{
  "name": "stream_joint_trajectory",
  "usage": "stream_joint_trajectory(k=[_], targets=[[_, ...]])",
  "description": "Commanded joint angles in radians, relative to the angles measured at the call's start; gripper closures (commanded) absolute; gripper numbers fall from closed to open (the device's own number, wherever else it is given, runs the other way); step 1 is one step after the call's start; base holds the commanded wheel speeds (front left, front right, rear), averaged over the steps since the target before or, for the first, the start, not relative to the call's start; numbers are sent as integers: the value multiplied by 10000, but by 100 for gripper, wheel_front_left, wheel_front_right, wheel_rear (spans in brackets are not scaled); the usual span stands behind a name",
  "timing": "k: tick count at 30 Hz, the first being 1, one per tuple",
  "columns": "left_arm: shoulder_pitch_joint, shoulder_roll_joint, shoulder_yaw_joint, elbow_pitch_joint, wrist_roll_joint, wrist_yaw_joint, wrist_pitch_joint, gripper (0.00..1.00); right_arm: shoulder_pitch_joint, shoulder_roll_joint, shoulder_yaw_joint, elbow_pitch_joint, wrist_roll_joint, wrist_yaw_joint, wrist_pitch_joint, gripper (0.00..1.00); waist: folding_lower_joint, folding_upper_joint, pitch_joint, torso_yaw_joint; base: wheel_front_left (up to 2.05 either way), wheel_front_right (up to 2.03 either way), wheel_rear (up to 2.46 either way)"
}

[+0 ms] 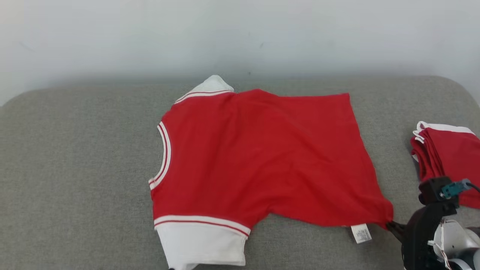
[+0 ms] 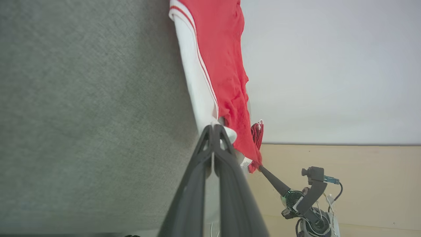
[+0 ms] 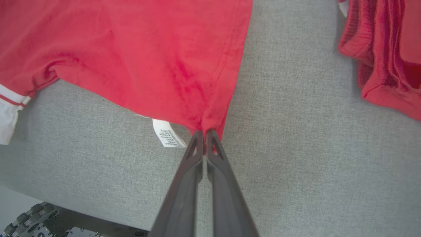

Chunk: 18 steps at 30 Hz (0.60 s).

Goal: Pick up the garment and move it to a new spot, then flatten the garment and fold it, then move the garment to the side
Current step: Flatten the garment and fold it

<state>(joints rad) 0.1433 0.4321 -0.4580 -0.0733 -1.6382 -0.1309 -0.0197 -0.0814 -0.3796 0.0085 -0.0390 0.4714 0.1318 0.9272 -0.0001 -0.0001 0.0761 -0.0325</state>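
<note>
Grey cushion (image 1: 75, 168), one folded pile (image 1: 450, 157), one garment (image 1: 262, 157) clenched in left gripper (image 2: 214, 127), right gripper (image 3: 204, 133).

Left hand (image 2: 213, 127) tight on garment (image 2: 219, 49)

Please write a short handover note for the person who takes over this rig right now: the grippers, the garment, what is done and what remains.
Left gripper: shut on the white sleeve of the garment.
Right gripper: shut on its hem corner, beside the care label.
The garment lies spread on the grey cushion, with some wrinkles; a folded stack lies to its right.
Done: laid out, mostly flat.
Left: fold, then move aside.
</note>
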Motion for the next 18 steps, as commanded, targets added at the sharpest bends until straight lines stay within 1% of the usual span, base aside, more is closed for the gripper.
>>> stream_joint_trajectory(k=[1, 8, 11, 13, 16, 18], targets=[[171, 152, 3, 119, -191, 4, 166, 100, 226, 140, -251, -235, -175, -20, 113, 100, 1, 1, -42, 43, 0, 0, 0], [536, 388, 338, 97, -598, 5, 409, 100, 889, 442, -724, -716, -392, -20, 483, 100, 1, 1, -30, 64, 0, 0, 0], [845, 536, 428, 37, -922, 3, 718, 100, 1137, 569, -949, -889, -432, -20, 557, 100, 1, 1, -27, 49, 0, 0, 0], [1071, 696, 424, 54, -1133, 3, 940, 100, 1292, 574, -1075, -928, -508, -20, 582, 100, 1, 1, -19, 26, 0, 0, 0], [1357, 699, 505, 23, -1561, 48, 1128, 100, 1443, 594, -1215, -944, -589, -20, 585, 100, 1, 1, -7, 2, 0, 0, 0], [1482, 804, 597, -27, -1661, 33, 1146, 100, 1531, 566, -1281, -936, -656, -20, 556, 100, 1, 1, 0, -12, 0, 0, 0]])
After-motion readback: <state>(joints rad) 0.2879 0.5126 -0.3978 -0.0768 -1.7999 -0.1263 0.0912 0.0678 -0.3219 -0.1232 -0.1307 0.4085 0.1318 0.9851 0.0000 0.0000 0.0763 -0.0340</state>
